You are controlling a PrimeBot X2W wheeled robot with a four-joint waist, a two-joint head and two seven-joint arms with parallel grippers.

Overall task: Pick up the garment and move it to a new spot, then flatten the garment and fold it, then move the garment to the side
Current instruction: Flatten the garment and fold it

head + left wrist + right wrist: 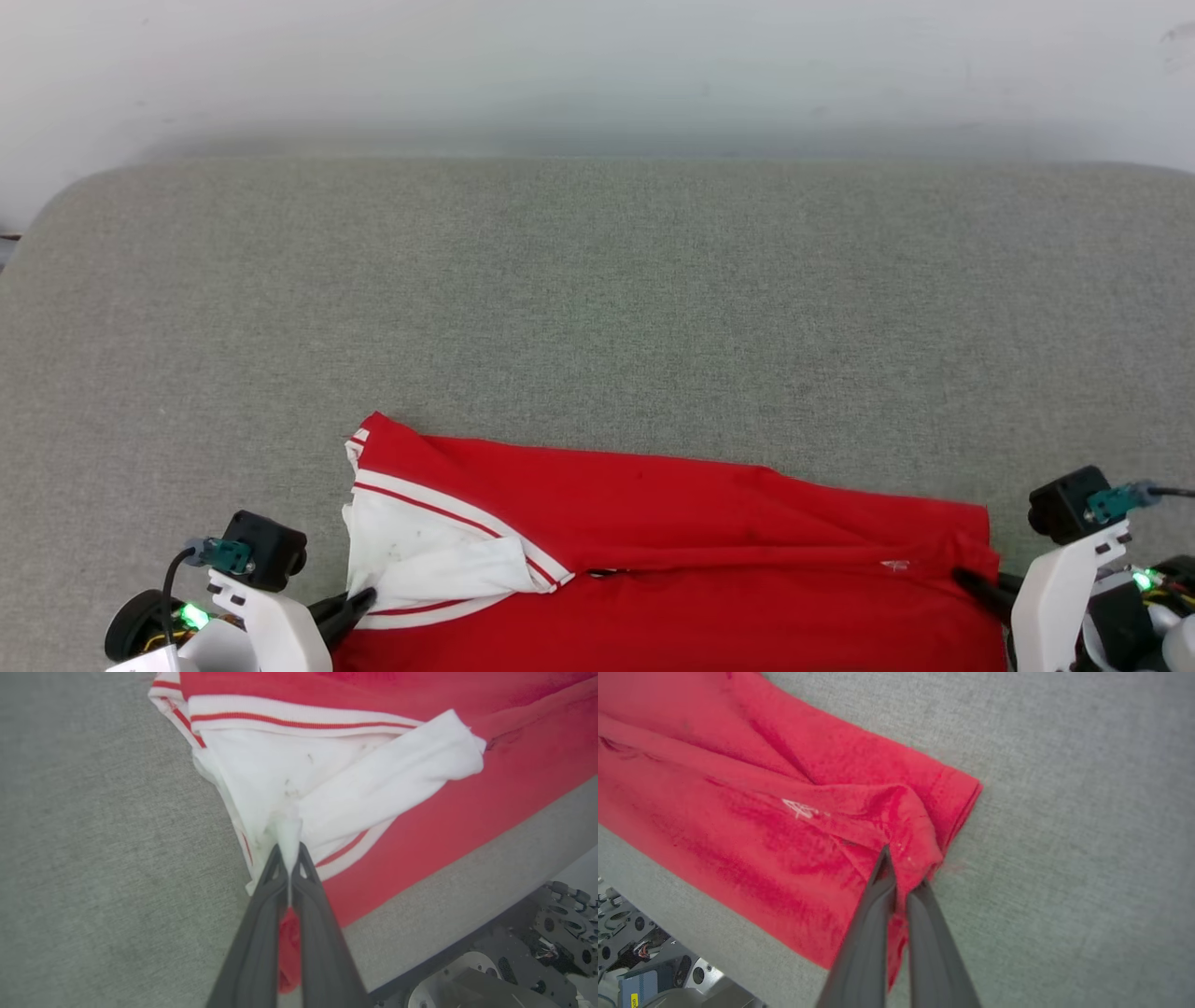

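Observation:
The garment point(653, 523), a red T-shirt with white sleeves and red-and-white striped trim, lies folded lengthwise along the near edge of the grey cushioned surface. At its left end my left gripper point(359, 597) is shut on the white sleeve fabric point(289, 833), which bunches up between the dark fingers point(261, 933). At the garment's right end my right gripper point(971, 583) is shut on a pinched ridge of red cloth point(908, 858) near the hem corner point(966, 788). A small white print is visible.
The grey cushioned surface point(597, 308) stretches wide beyond the garment, up to a pale wall point(597, 65). Its near edge drops off just below the garment, with the robot's base point(514, 970) beneath it.

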